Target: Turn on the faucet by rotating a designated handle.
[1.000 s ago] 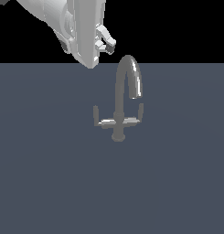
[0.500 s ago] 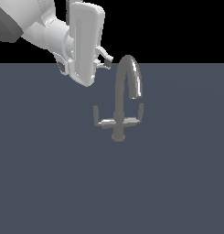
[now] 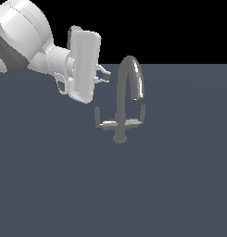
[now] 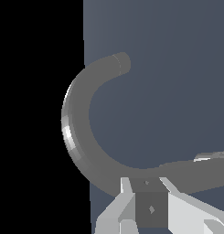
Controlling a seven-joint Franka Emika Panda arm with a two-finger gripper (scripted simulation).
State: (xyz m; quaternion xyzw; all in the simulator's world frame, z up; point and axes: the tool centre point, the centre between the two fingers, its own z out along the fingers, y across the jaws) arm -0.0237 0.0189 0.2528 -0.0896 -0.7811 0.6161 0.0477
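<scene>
The faucet (image 3: 120,121) is a small grey tap that stands on the grey-blue surface. Its gooseneck spout (image 3: 131,69) ends in an outlet toward the exterior view's right. The handle (image 3: 104,123) is the short lever with an upturned tip on the exterior view's left of the stem. The matching lever (image 3: 137,121) sits under the outlet. My gripper (image 3: 105,76) hangs above the handle and beside the spout's arch, touching neither. Its fingers look slightly apart and hold nothing. In the wrist view the curved spout (image 4: 77,132) fills the middle, just past my gripper (image 4: 150,201).
My arm's large white links (image 3: 22,39) fill the exterior view's upper left. The flat grey-blue surface (image 3: 170,185) stretches all around the faucet. Above it is only black background.
My arm has swung down and toward the exterior view's left, and the hand has tilted. The gripper has dropped from above the spout's top to beside its arch. The faucet has not moved.
</scene>
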